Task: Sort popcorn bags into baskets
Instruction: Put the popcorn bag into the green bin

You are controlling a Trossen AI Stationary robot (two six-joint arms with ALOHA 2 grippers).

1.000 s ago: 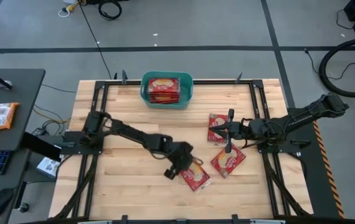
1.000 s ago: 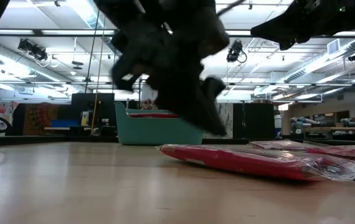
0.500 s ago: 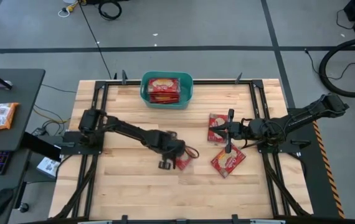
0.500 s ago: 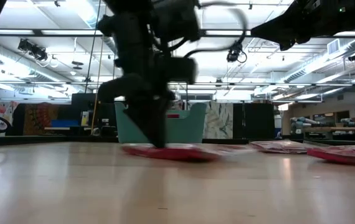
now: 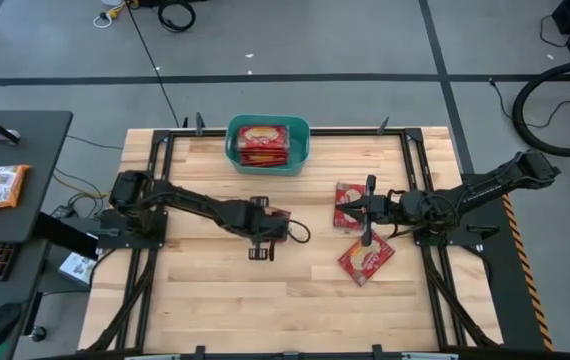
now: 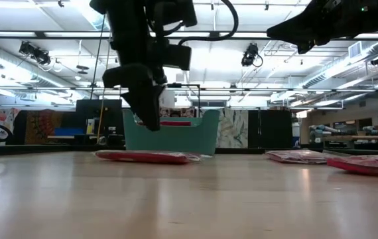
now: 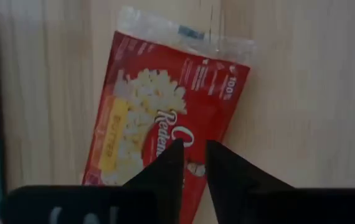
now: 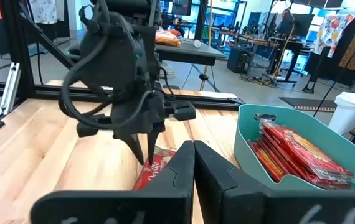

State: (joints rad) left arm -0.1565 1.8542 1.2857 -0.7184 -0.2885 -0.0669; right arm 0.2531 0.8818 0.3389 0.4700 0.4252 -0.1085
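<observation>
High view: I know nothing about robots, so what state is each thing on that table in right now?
Left gripper: shut, empty, raised over a packet.
Packet below it: flat on the table, outside the basket.
Basket: upright, holding red packets.
Right gripper: shut, empty, over the table's right side.
Two packets near it: flat on the table, not in the basket.

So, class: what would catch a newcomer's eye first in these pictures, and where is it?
Probably the left gripper at mid-table, its jaws nearly closed just above a red popcorn bag lying flat on the wood. Next, the teal basket at the far edge, already holding bags. The right gripper waits by two more bags.
</observation>
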